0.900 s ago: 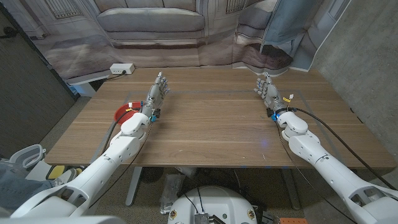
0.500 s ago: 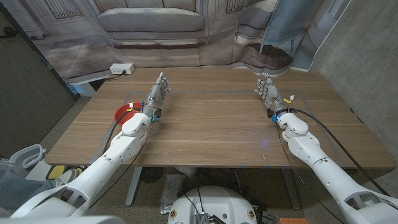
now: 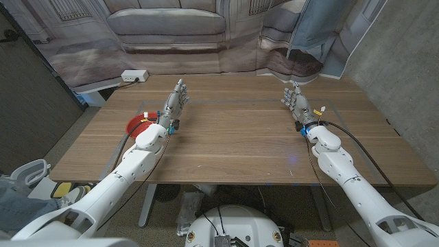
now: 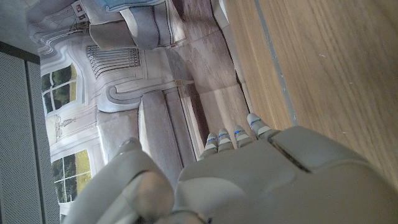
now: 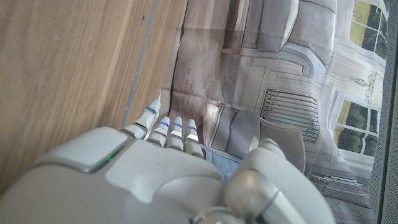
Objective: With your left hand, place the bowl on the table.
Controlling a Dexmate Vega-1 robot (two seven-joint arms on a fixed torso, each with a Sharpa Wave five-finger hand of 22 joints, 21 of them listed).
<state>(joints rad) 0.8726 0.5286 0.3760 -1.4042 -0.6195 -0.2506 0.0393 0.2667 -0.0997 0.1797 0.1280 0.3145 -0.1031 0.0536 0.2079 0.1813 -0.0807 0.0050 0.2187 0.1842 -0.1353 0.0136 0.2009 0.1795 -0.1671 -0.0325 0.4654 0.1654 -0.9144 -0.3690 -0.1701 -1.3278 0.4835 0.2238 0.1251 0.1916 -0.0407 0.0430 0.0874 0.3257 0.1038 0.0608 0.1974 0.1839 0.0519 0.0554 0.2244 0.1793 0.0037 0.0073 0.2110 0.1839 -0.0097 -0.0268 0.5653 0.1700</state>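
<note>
From the head view we see our left hand (image 3: 174,104) empty, fingers extended, the round red bowl (image 3: 139,123) on the wooden table (image 3: 233,137) just beside its wrist; our right hand (image 3: 295,101) is likewise released. Each wrist view shows us that hand's fingertips (image 4: 235,133) (image 5: 160,126) straight over the tabletop, holding nothing.

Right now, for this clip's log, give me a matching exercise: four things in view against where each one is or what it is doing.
Things:
1. red bowl
2. left hand
3. right hand
4. white power strip

Places or states:
A. holds nothing, over the table's right half
B. on the table at its far left corner
C. on the table near its left edge, partly behind the left forearm
D. fingers extended, empty, just right of the bowl

Pairs: 1-C, 2-D, 3-A, 4-B
</note>
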